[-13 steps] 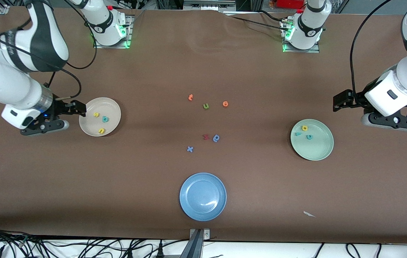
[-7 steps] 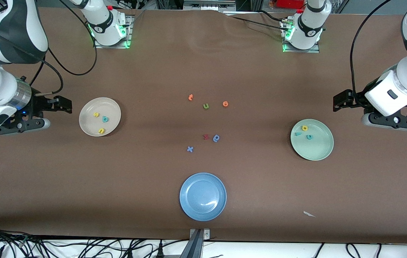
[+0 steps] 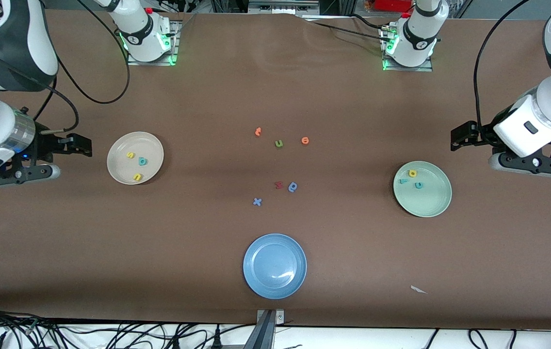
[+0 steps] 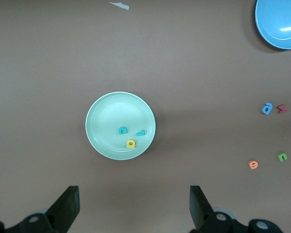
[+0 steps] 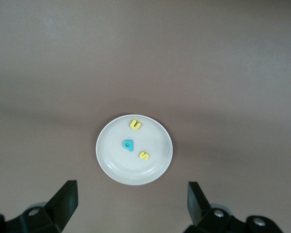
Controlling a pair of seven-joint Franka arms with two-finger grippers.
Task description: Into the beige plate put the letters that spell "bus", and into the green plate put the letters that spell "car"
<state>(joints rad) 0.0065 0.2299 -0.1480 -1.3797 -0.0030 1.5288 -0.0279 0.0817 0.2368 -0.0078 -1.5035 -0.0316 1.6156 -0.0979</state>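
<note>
Both end effectors hang open and empty above the tabletop. The right end effector is over bare surface just beside the beige plate, toward the right arm's end; the left end effector is over bare surface near the green plate, toward the left arm's end.

The beige plate holds the yellow "s", the teal "b" and the yellow "u", lying apart from one another. The green plate holds the yellow "a", the teal "r" and the teal "c", clustered in the part of the plate farther from the front camera.

Judging from this layout, both words are sorted and the placing step looks finished. The leftover letters between the two plates, such as the olive-green "n", are needed for neither word, and the blue plate is empty. The next move seems to call for no further grasp, only keeping both arms clear of the plates.
</note>
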